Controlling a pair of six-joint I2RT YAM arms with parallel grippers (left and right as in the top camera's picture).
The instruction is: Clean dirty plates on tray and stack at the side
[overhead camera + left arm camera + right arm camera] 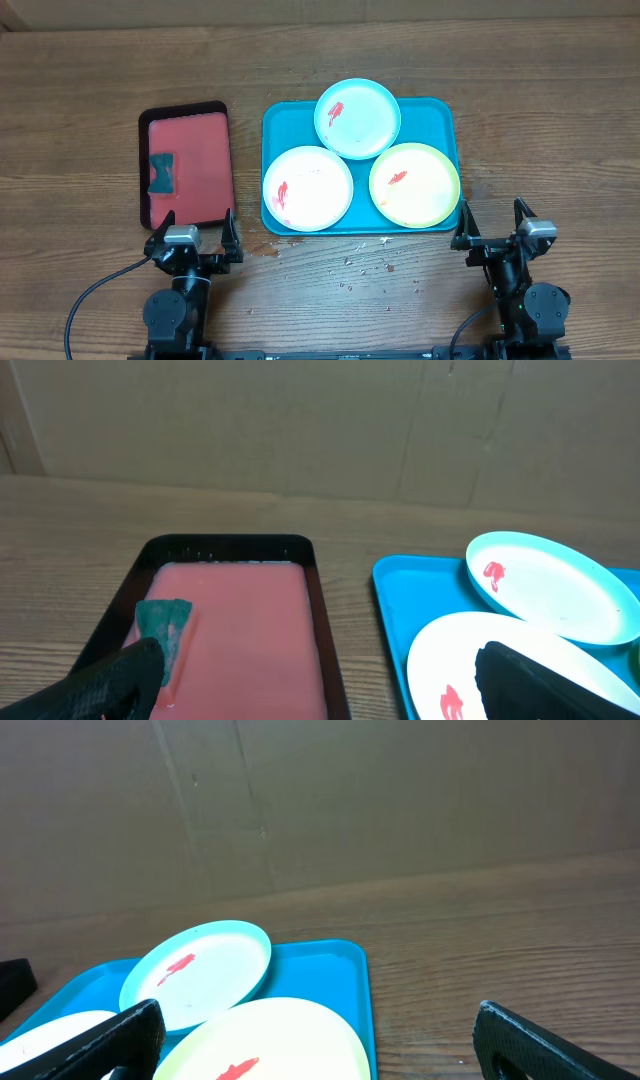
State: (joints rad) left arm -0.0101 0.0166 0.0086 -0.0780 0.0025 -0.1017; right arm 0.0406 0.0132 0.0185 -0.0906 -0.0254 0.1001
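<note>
Overhead, three smeared plates (307, 188) lie on the tray (440, 110), the blue plate (358, 118) at the far side overlapping the other two. The left gripper (193, 222) and right gripper (492, 210) both stand spread wide, holding nothing. The sponge (161, 173) lies on the red tray (200, 150), beyond the left gripper and slightly left, its long axis running near to far; the left arm is nearer.

No text, label, brand or number can be read in any view. The plates carry only red smears.
</note>
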